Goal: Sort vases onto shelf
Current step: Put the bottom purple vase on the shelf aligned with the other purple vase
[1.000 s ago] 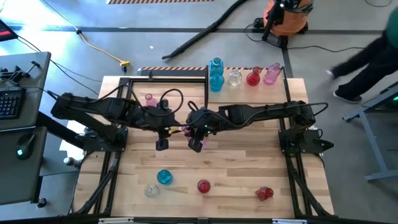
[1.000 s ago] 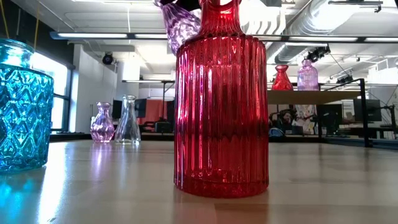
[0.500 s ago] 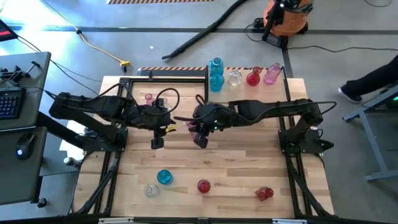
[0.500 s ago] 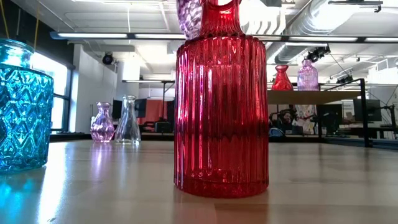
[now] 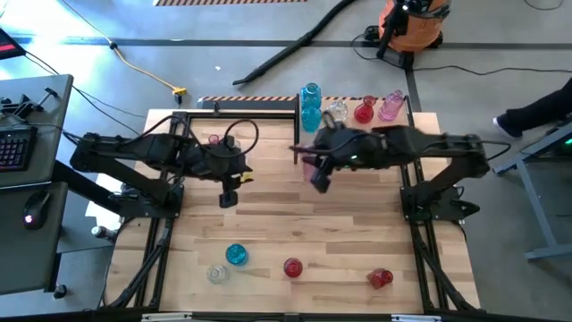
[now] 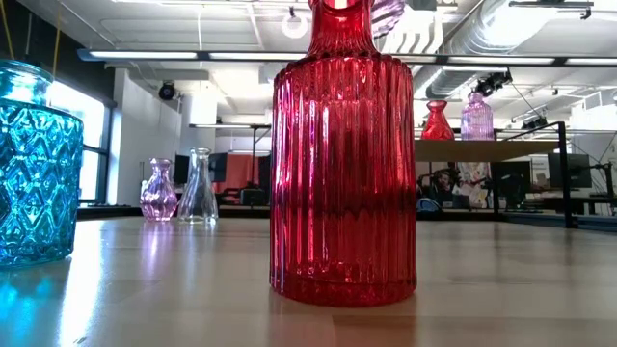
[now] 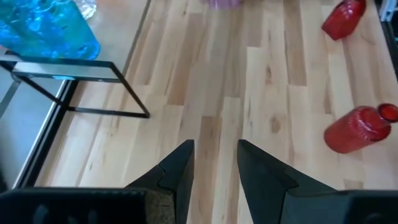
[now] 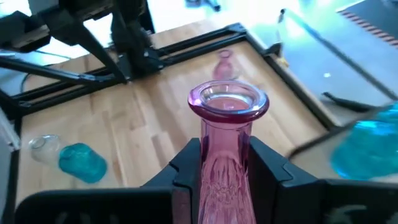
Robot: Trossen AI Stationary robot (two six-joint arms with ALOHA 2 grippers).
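The table [image 5: 357,233] carries the shelf [image 5: 357,105] along its far edge, where blue, clear, red and pink vases stand in a row. Nearer the front edge a blue vase [image 5: 235,255] and a clear one [image 5: 215,274] sit close together, and two red ones sit well apart. The right end effector [image 8: 225,163] is clamped on the neck of a pink vase [image 8: 227,134], apparently lifted near the shelf. The left end effector [image 7: 214,163] hangs over mid-table, fingers apart and empty.

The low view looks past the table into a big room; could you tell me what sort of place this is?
Probably an industrial lab or workshop: exposed ceiling ducts, a bare concrete floor with a shop vacuum, and a computer desk beside the table.
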